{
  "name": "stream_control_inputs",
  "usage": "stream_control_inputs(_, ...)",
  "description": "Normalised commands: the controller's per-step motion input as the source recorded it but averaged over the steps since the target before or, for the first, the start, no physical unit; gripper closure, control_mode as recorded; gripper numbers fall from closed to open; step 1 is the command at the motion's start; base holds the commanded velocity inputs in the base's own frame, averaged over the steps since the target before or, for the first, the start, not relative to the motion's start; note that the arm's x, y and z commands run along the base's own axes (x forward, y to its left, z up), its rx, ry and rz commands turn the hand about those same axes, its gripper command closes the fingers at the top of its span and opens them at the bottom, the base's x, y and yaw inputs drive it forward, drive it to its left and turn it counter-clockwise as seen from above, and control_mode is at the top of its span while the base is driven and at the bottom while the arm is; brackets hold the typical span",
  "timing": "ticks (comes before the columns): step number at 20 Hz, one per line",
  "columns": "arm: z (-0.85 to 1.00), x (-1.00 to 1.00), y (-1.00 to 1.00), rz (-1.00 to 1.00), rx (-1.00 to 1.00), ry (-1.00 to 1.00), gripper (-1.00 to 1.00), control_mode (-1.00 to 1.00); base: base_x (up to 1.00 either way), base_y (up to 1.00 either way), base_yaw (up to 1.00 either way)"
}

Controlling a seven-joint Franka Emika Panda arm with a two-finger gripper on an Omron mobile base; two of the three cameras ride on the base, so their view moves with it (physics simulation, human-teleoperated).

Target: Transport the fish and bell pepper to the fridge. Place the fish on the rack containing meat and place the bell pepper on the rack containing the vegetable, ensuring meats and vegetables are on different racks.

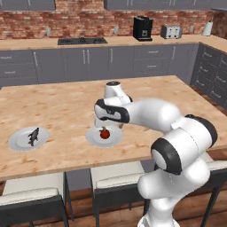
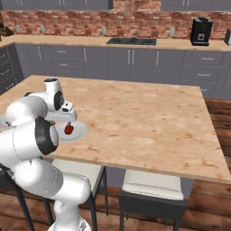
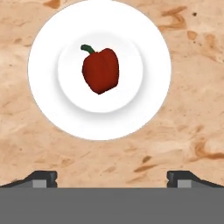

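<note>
The open, empty hand (image 3: 112, 177) hovered above the bell pepper (image 3: 100, 70) on its white plate (image 3: 48, 105), with the fish (image 1: 33, 136) plated well apart on the table (image 1: 66, 106).

Base cams behind arm L/R, share island counter (image 1: 62, 106), hand cam straight down, close
</note>
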Motion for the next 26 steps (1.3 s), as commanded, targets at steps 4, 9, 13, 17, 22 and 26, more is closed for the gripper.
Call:
stream_control_inputs(4, -0.30, 0.34, 0.11, -0.02, -0.01, 0.02, -1.00, -1.00, 0.00, 0.00, 0.00)
stream_control_inputs(9, -0.26, 0.10, 0.10, -0.02, 0.00, 0.01, -1.00, -1.00, 0.00, 0.00, 0.00)
stream_control_inputs(13, -0.31, 0.14, 0.10, -0.03, 0.00, 0.00, -1.00, -1.00, 0.00, 0.00, 0.00)
stream_control_inputs(17, -0.19, 0.11, 0.01, -0.03, 0.00, 0.00, -1.00, -1.00, 0.00, 0.00, 0.00)
stream_control_inputs(22, -0.27, 0.31, 0.00, -0.03, 0.00, 0.00, -1.00, -1.00, 0.00, 0.00, 0.00)
stream_control_inputs(26, -0.18, 0.32, 0.01, -0.03, 0.00, 0.00, -1.00, -1.00, 0.00, 0.00, 0.00)
